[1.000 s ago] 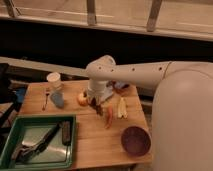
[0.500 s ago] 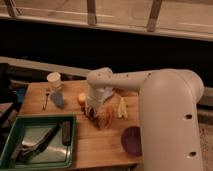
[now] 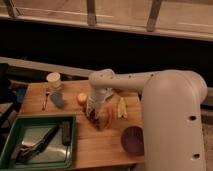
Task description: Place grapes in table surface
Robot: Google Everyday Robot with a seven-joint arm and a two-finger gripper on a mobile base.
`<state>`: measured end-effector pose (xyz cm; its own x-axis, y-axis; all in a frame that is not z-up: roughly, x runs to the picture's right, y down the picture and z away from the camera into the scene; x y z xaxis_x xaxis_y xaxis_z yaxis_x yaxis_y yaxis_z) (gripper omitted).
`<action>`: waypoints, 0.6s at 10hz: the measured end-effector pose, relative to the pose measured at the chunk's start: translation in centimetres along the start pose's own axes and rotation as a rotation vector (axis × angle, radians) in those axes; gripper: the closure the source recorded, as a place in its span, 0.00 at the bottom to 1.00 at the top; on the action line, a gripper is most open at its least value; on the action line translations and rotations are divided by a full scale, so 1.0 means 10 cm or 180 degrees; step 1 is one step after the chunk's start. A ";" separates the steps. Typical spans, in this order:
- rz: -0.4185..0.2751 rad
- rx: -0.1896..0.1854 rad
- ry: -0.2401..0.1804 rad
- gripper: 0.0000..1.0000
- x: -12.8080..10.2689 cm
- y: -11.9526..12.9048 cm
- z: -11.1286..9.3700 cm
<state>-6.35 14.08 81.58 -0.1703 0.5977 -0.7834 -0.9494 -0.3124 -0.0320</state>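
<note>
My gripper (image 3: 98,111) hangs from the white arm (image 3: 130,82) and is down at the middle of the light-brown wooden table surface (image 3: 95,147). A dark bunch that looks like the grapes (image 3: 93,116) sits right under the gripper, partly hidden by it. I cannot tell whether the grapes rest on the wood or are held. The red chili (image 3: 110,113) lies just to the right of the gripper.
A round orange-yellow fruit (image 3: 81,98) lies left of the gripper and pale yellow pieces (image 3: 121,107) lie to its right. A purple bowl (image 3: 133,140) is at the front right. A green tray (image 3: 37,145) with dark utensils is at the front left. A white cup (image 3: 53,80) and a blue object (image 3: 56,99) stand at the back left.
The arm has lowered, and the gripper has come down a little, beside the red chili.
</note>
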 end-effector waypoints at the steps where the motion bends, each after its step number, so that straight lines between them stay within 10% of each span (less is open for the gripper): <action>1: -0.0026 -0.0016 -0.0042 0.37 0.01 0.05 -0.05; 6: -0.0077 -0.0061 -0.0061 0.37 -0.03 0.14 -0.07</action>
<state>-7.42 12.99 81.31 -0.1524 0.6194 -0.7702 -0.9482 -0.3115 -0.0628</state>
